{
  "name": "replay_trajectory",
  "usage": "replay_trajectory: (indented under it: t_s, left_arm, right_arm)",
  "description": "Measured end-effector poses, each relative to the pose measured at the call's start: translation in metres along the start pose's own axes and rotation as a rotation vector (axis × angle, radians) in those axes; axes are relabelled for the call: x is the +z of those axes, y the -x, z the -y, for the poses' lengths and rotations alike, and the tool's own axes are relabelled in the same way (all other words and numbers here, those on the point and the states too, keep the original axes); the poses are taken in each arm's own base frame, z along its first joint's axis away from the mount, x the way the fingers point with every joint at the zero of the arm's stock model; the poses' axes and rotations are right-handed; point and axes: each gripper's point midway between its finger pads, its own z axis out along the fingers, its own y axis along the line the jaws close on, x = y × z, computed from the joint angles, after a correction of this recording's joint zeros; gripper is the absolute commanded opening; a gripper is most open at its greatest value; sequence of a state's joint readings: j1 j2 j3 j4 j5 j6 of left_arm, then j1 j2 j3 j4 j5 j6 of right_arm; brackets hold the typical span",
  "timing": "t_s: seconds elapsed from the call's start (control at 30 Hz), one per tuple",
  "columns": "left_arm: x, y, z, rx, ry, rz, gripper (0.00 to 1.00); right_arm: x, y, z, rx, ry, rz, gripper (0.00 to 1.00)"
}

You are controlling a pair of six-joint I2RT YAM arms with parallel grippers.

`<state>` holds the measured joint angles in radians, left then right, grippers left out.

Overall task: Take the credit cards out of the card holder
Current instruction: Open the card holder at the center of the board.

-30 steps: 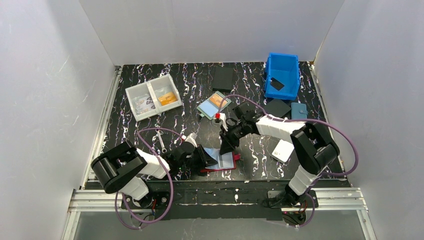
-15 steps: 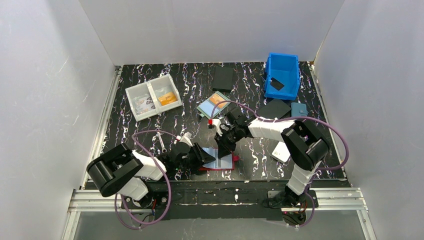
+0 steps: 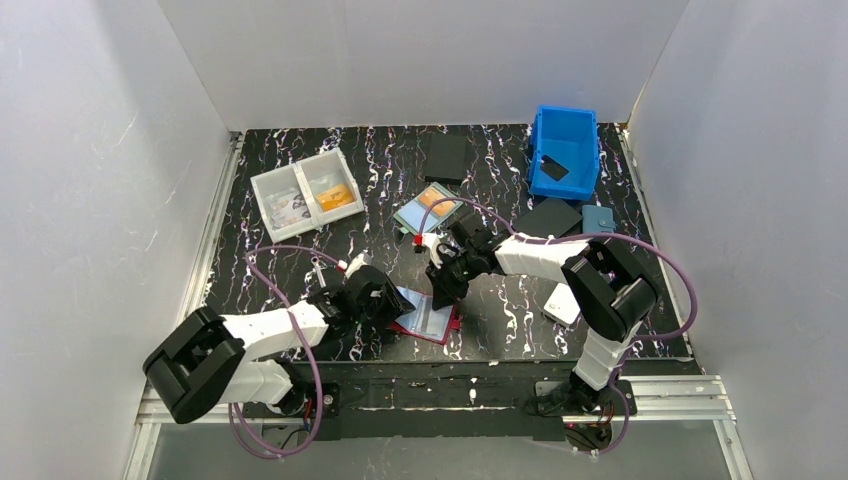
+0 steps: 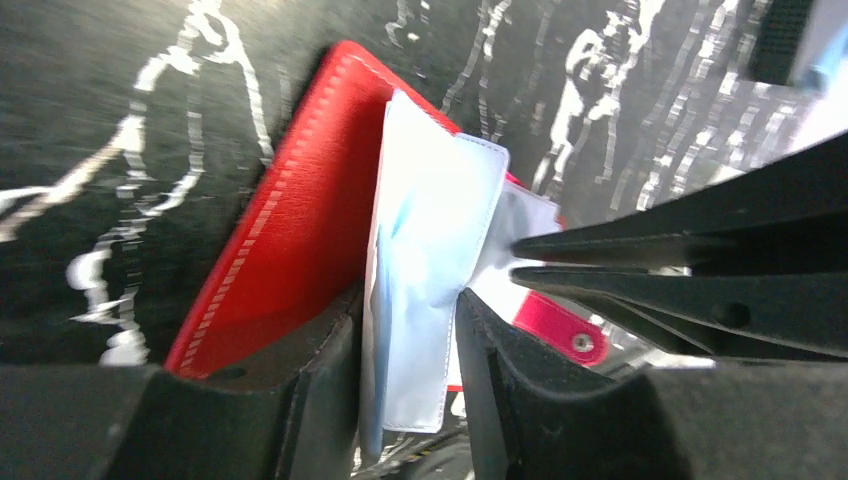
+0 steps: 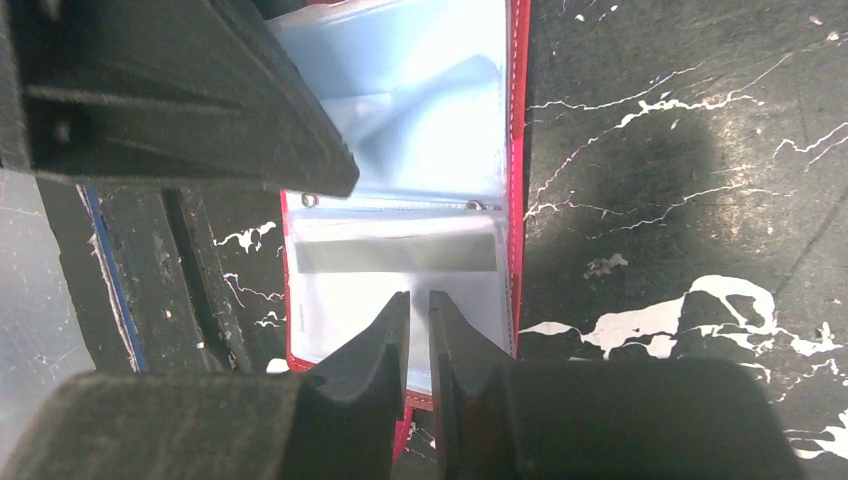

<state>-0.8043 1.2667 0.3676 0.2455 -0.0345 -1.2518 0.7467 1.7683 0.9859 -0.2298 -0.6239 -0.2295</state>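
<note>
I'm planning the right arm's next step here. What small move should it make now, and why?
Probably part the right gripper slightly and lower it onto the clear pocket. Its fingers are nearly together, holding nothing, over that pocket, while the left gripper is parted around a light-blue leaf of the open card holder.

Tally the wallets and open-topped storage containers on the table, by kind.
Wallets: 3 (open dark-red leather-like card holder, open green card holder, small blue wallet)
Containers: 2 (blue plastic bin, white two-compartment tray)
Total: 5
</note>
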Motion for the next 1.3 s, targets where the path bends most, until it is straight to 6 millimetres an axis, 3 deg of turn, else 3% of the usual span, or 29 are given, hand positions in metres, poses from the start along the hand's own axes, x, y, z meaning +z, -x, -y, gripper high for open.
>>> replay_trajectory:
  t_s: [0.23,0.43,0.6,0.7,0.8,0.83,0.9,1.0,1.17,1.3]
  left_arm:
    - [-0.018,0.020,-0.026,0.110,0.220,0.057,0.46]
    - [-0.028,0.027,-0.042,0.217,0.330,0.058,0.39]
    - [-0.050,0.031,-0.062,0.351,0.398,0.040,0.38]
    - [-0.069,0.033,-0.043,0.426,0.263,0.056,0.50]
    - [-0.090,0.034,-0.004,0.476,0.030,0.102,0.58]
    - [-0.095,0.032,0.008,0.485,-0.051,0.110,0.54]
    - [-0.101,0.025,0.027,0.495,-0.181,0.108,0.34]
    - [-0.087,0.009,0.032,0.491,-0.255,0.045,0.25]
    - [-0.046,-0.016,0.005,0.456,-0.166,-0.109,0.25]
    - [-0.030,-0.024,-0.004,0.441,-0.144,-0.146,0.24]
  right_arm:
    - [0.000,0.000,0.001,-0.001,-0.003,0.001,0.23]
    - [0.000,0.001,0.000,0.000,-0.002,0.001,0.24]
    - [0.000,0.001,-0.001,-0.002,0.005,0.001,0.27]
    - [0.000,0.001,-0.002,-0.004,0.013,0.002,0.29]
    - [0.000,0.001,-0.004,-0.007,0.024,0.005,0.31]
    - [0.000,0.001,-0.005,-0.008,0.029,0.006,0.31]
    - [-0.001,0.001,-0.006,-0.009,0.037,0.007,0.34]
    - [-0.001,0.001,-0.008,-0.010,0.055,0.008,0.36]
    - [-0.006,-0.005,-0.020,-0.010,0.138,0.000,0.36]
    - [-0.010,-0.012,-0.032,-0.029,0.210,-0.009,0.34]
